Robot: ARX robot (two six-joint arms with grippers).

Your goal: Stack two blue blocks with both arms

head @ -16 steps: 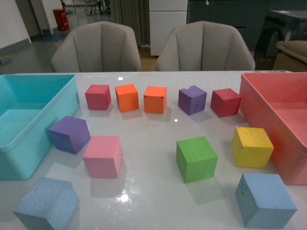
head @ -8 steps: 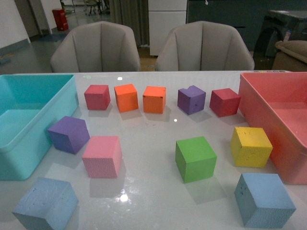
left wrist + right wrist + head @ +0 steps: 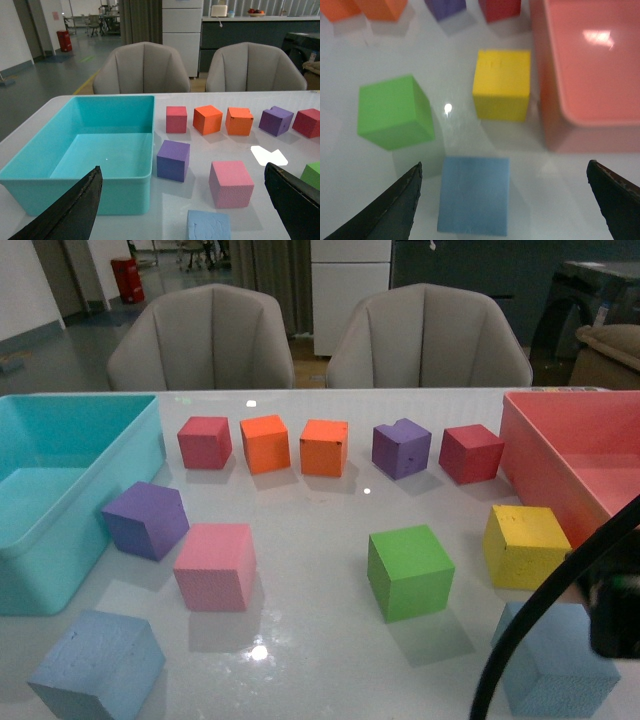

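The right blue block sits by the near right corner of the tabletop. It is a cube with equal sides, set nearly square so that a flat side faces the near edge of the tabletop. In the front view the right arm and its black cable cross in front of it and hide part of it. In the right wrist view the same block lies under the gap between the right fingers, which are spread wide and touch nothing. Its top face is nearly square to the line between them.

The yellow cube stands just behind this block and the green cube is further in toward the middle. The wall of the coral bin runs close along the right edge.

The left blue block sits by the near left corner, turned, its broad face angled toward the near edge and a narrow face to the right. The left wrist view shows only its top, low between the left fingers, which are wide apart and hold nothing.

The pink cube stands just behind it, the purple cube behind that, and the turquoise bin lies along the left edge. The two blue blocks are well apart.

Toward the far edge there is a row of a red cube, two orange cubes, a second purple cube and a dark red cube.
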